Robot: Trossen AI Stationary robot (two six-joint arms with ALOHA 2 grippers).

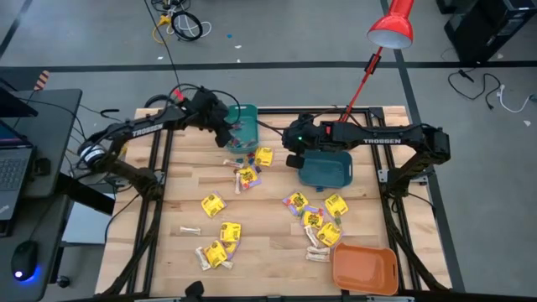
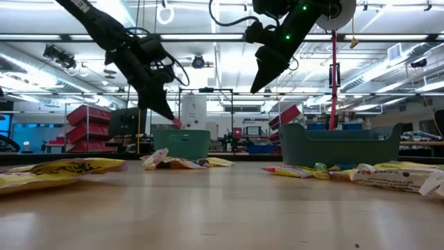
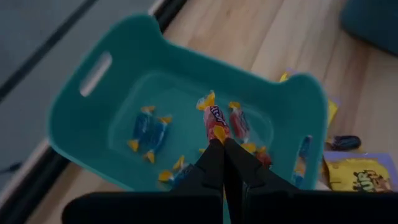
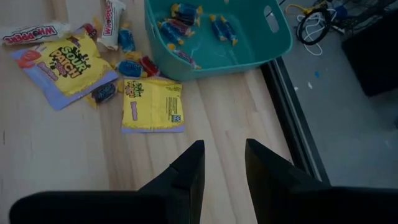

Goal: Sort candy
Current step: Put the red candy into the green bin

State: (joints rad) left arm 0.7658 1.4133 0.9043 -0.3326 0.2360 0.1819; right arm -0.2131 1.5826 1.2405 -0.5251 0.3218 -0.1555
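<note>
Sorting partly done: several small blue and red wrapped pieces already lie in the light teal bin point(image 3: 74, 118) at the tabletop's point(image 1: 268, 252) far edge, but many yellow packets point(image 1: 213, 204), pale stick-shaped sweets point(image 1: 190, 229) and loose small pieces remain scattered on the wood, and the orange bin point(image 1: 364, 268) at the near corner looks empty. Left claw point(image 3: 219, 144) hangs over the teal bin, fingers pinched nearly closed on a red wrapped candy point(image 3: 216, 119), judged ready for release. Right claw point(image 4: 222, 155) hovers above bare wood near the dark teal bin point(image 1: 325, 169), fingers slightly parted, holding nothing.
</note>
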